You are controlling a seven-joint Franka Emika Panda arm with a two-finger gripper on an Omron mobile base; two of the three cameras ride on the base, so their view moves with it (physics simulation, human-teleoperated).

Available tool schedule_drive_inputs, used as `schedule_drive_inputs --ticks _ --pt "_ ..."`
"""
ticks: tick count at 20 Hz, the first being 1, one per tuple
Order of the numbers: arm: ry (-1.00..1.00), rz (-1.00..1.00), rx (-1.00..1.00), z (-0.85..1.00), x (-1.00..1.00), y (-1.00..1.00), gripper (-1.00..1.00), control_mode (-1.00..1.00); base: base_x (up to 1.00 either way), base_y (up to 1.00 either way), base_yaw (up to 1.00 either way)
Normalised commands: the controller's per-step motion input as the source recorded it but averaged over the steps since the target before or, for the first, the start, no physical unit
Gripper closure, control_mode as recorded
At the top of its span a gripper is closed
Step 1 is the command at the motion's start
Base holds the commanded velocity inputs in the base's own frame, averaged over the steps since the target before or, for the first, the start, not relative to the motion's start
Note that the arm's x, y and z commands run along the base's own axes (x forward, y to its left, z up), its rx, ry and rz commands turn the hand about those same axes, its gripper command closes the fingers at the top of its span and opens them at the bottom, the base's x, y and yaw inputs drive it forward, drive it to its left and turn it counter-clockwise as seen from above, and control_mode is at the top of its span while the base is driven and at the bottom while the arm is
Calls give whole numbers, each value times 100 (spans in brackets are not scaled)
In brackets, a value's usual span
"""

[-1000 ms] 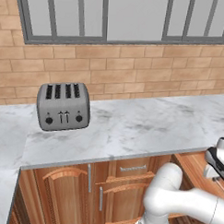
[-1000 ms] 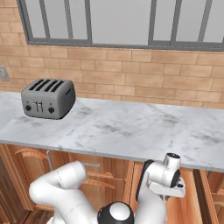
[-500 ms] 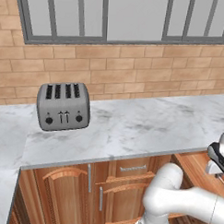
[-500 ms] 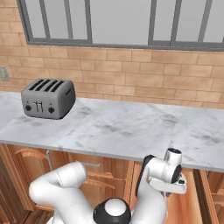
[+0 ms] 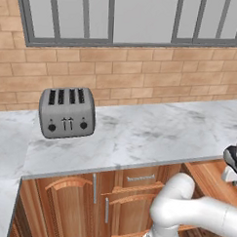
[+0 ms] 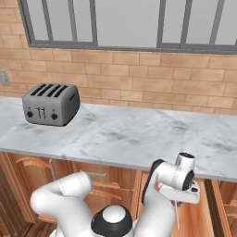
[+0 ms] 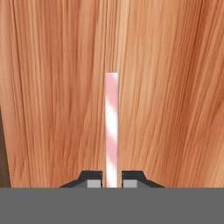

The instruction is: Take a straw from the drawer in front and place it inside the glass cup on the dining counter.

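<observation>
The jaws (image 7: 111, 180) gripped the straw (image 7: 111, 127) at its lower end, which the fingertips (image 7: 93, 180) hid. Only wood grain lay behind it.

Glossy white rounded arm links, dark joint bands; claw (image 7: 112, 179) tips dark, seemingly grey-padded.

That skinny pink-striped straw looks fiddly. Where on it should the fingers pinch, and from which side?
Near one end, across its narrow width, with the gripper coming down on the straw from above. It is a thin straight tube, so pads on opposite sides trap it. The hand view shows just that: the fingertips flank its near end above the wooden drawer floor.
</observation>
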Motion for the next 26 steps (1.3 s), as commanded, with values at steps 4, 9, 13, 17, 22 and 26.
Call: schedule_drive_inputs --ticks 4,9,13,17,22,26 --pt "0 0 0 34 -14 0 100 -100 0 0 0" --pt "0 0 0 42 -14 0 100 -100 0 0 0" --pt "-2 0 0 45 -15 0 100 -100 0 0 0" --pt "-3 0 0 45 -13 0 100 -100 0 0 0" --pt "-2 0 0 45 -10 0 100 -100 0 0 0" --pt "-8 0 0 39 -8 2 100 -100 0 0 0"
